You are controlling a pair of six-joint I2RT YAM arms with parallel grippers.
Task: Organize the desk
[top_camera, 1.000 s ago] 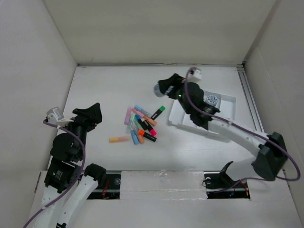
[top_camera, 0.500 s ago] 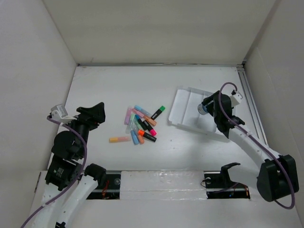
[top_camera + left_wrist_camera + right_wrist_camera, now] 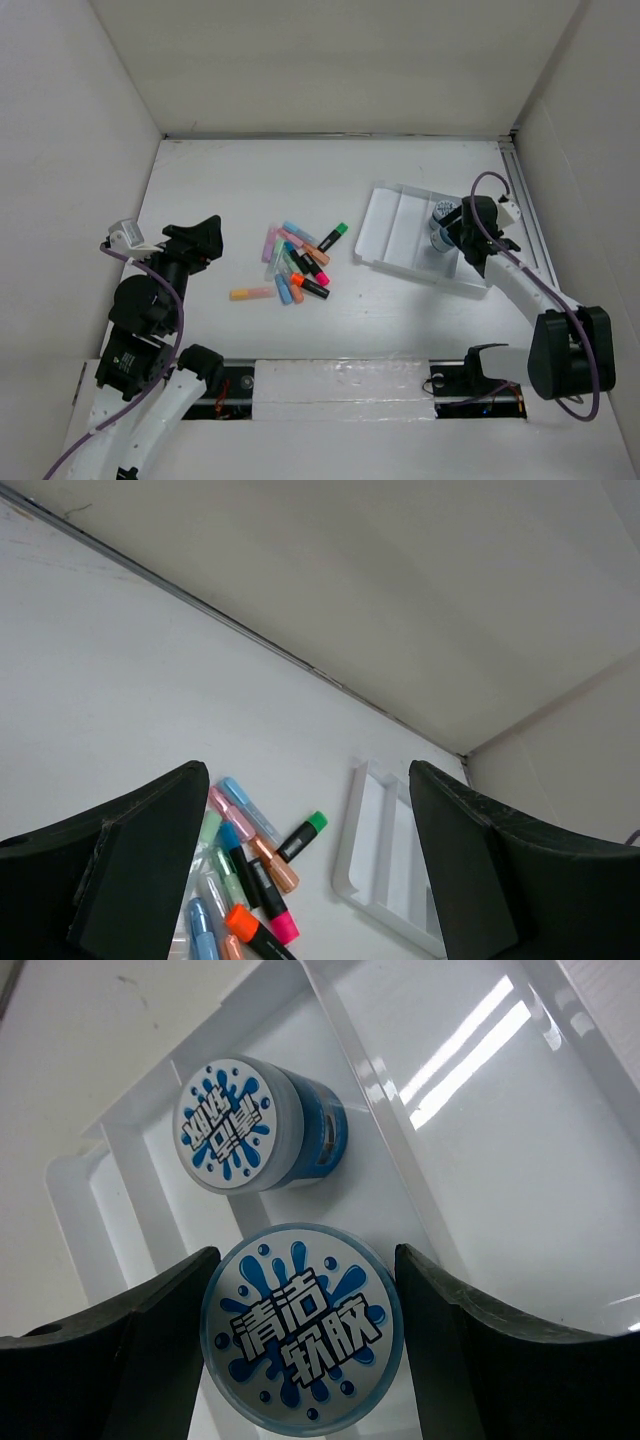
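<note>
top cam: looking down on the desk point(image 3: 250, 180), big white top walled by white panels, filling most of the view. near its middle, a heap of coloured markers point(image 3: 295, 262). just left of the heap and apart from it, one orange marker point(image 3: 250, 293). at the heap's upper right, a black marker w/ green cap point(image 3: 336, 236). right of the markers, a white tray point(image 3: 385, 225) w/ compartments, lying at a slant. left gripper point(image 3: 207, 238) at the desk's left side, well apart from the markers, spread wide, holding nothing. right gripper point(image 3: 445, 232) over the tray's right part.

left wrist cam: both black fingers point(image 3: 140, 870) far apart, only bare desk btwn them, w/ the marker heap and the tray's left end further off.

right wrist cam: clamped on a round pot point(image 3: 300, 1335) w/ blue-white lid, a finger against each side of the lid. just beyond it, a second pot point(image 3: 240, 1125) of the same kind inside a tray compartment, lid facing the cam. can't tell whether the held pot rests on the tray floor or hangs above it.
</note>
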